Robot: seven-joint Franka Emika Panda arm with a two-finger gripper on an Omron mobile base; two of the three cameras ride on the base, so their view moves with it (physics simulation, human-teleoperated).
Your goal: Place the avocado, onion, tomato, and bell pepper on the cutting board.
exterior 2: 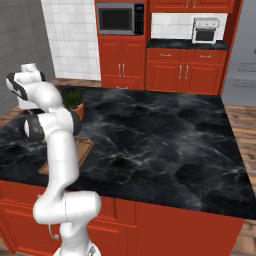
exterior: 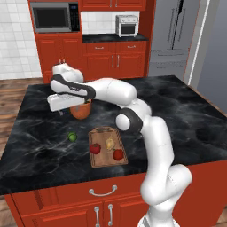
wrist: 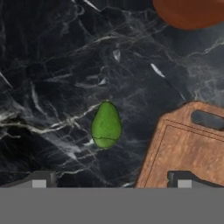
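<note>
- Avocado [wrist: 106, 125]: lying on the dark counter [wrist: 52, 65] at frame centre of the hand view, just left of the board [wrist: 188, 148]; not yet placed.
- Board [exterior: 107, 147]: already carrying onion [exterior: 109, 143] and two red items [exterior: 95, 148].
- Gripper [wrist: 111, 179]: empty, fingertips [wrist: 41, 180] spread wide at lower frame, high above the fruit.
- Risk, as judged: rounded, tapered avocado rolling or squirting from the pads if pinched off-centre; pot [wrist: 192, 11] at upper right near the descent path.
</note>
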